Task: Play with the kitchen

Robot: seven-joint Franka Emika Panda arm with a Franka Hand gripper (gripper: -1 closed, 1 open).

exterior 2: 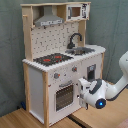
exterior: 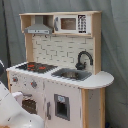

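Observation:
The kitchen (exterior: 60, 65) is a tall toy of pale wood and white panels. It has a black-red hob (exterior: 35, 66), a black faucet (exterior: 84, 59) over the sink (exterior: 72, 75), and a grey hood (exterior: 39, 27). In the second exterior view the kitchen (exterior 2: 55, 60) stands left of centre with its oven door (exterior 2: 65, 96) facing the camera. My gripper (exterior 2: 80, 86) sits close to the right edge of that door, on a white wrist with a blue light (exterior 2: 101, 103). In the first exterior view only my white arm (exterior: 14, 107) shows at the lower left, and the gripper is hidden.
A microwave panel (exterior: 70, 23) sits top right of the kitchen, and a pegboard back (exterior 2: 52, 37) rises behind the hob. The kitchen stands on a wooden table (exterior 2: 30, 120). Grey-green curtain (exterior 2: 115, 25) hangs behind. My arm (exterior 2: 122, 75) reaches in from the second exterior view's right.

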